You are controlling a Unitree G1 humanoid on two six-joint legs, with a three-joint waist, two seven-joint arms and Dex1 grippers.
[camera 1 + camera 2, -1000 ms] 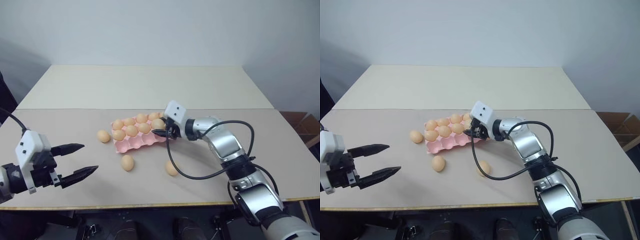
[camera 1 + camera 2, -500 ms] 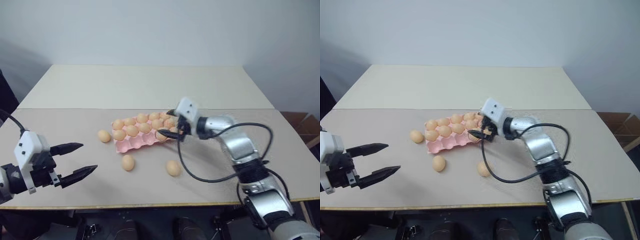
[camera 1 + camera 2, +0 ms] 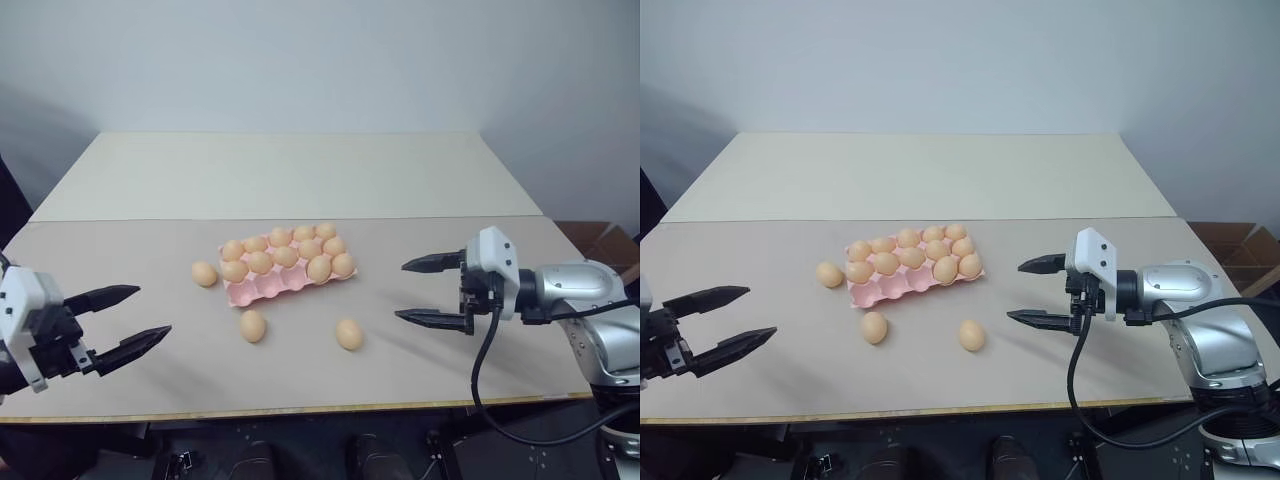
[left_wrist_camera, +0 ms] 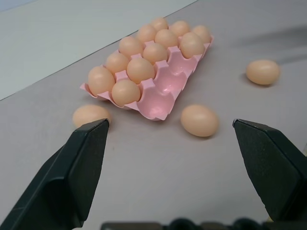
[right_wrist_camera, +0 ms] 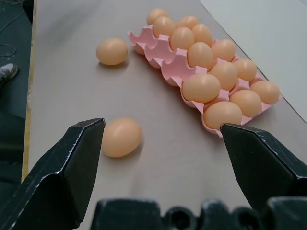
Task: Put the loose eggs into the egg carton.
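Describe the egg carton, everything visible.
The egg carton is a flat, lidless pink moulded tray with scalloped edges and three rows of cups, lying slightly askew near the middle of the table. Its two far rows look full of tan eggs; the near row holds two eggs at its right end, with the remaining cups empty. Three loose eggs lie on the table, one just off its left end and two in front. Neither pincer touches it.

Silver right arm [image 3: 590, 290] with looping black cable [image 3: 485, 390]; white wrist blocks, tapered black fingers [image 3: 432, 264] both sides
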